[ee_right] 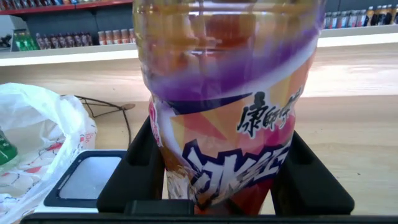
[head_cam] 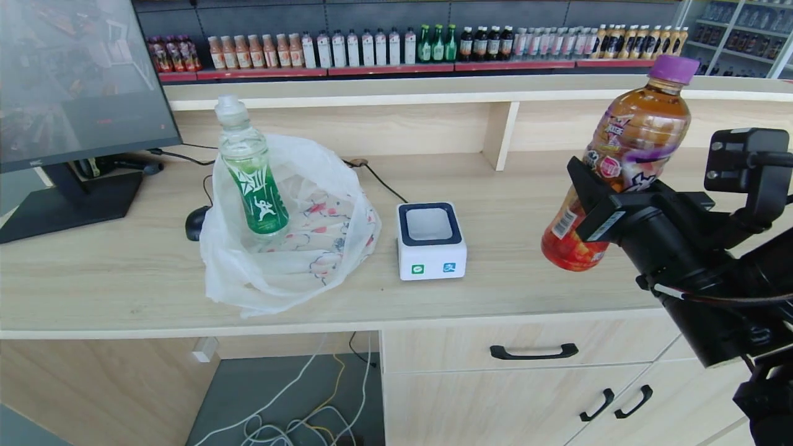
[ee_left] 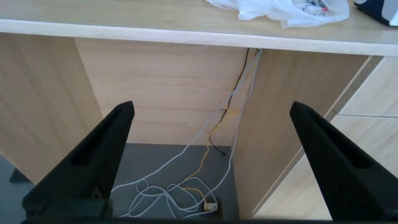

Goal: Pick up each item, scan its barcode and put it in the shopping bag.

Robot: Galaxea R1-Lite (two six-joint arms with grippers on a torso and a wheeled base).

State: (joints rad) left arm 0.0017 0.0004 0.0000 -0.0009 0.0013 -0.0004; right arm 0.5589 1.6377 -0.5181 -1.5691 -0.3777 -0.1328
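The right claw (head_cam: 604, 210) is clenched around the lower body of the tea bottle (head_cam: 626, 161), one finger on each side of the label, and holds it in the air above the counter (head_cam: 526, 279). The bottle's long axis runs close to upright, with the purple cap tipped a little away from the claw toward the robot's right. A white patch low on the label, probably the barcode (head_cam: 564, 220), faces the robot's left. The scanner (head_cam: 430, 238) sits on the counter below the claw and to its left, window facing up, so the coming move looks like a carry leftward and down with the patch turned toward that window. Farther left of the claw, just past the scanner, lies the shopping bag (head_cam: 334, 204) with a green bottle (head_cam: 251, 173) already standing in it. The left claw (ee_left: 211, 162) hangs released and empty, high before the counter's front edge, above loose cables (ee_left: 186, 193), so the right arm is the one placed for this.
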